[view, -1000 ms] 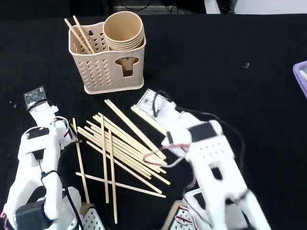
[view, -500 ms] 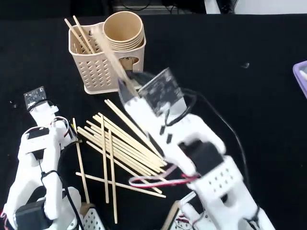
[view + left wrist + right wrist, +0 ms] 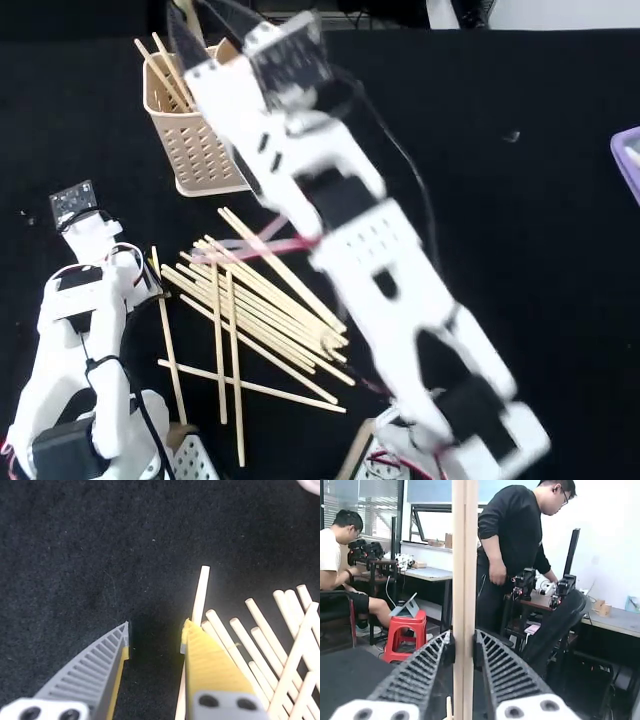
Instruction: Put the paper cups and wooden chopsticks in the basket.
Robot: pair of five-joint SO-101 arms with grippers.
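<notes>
The beige basket [image 3: 190, 140] stands at the back left with two chopsticks [image 3: 160, 65] leaning in it. My right arm stretches over the basket and hides its right half. My right gripper [image 3: 203, 35] is raised above the basket, and in the right wrist view this gripper [image 3: 464, 642] is shut on a pair of wooden chopsticks [image 3: 464, 555] held upright. A pile of loose chopsticks [image 3: 255, 305] lies on the black table. My left gripper [image 3: 155, 635] is open, low over the cloth, with one chopstick [image 3: 201, 592] beside its yellow finger [image 3: 210, 665].
A purple container [image 3: 628, 160] shows at the right edge. My left arm [image 3: 75, 330] rests at the front left beside the pile. Black cloth [image 3: 520, 220] spreads to the right of the arms.
My right arm has lifted a pair of chopsticks from the pile and swung up and back-left until it is over the basket. The left arm has stayed still.
</notes>
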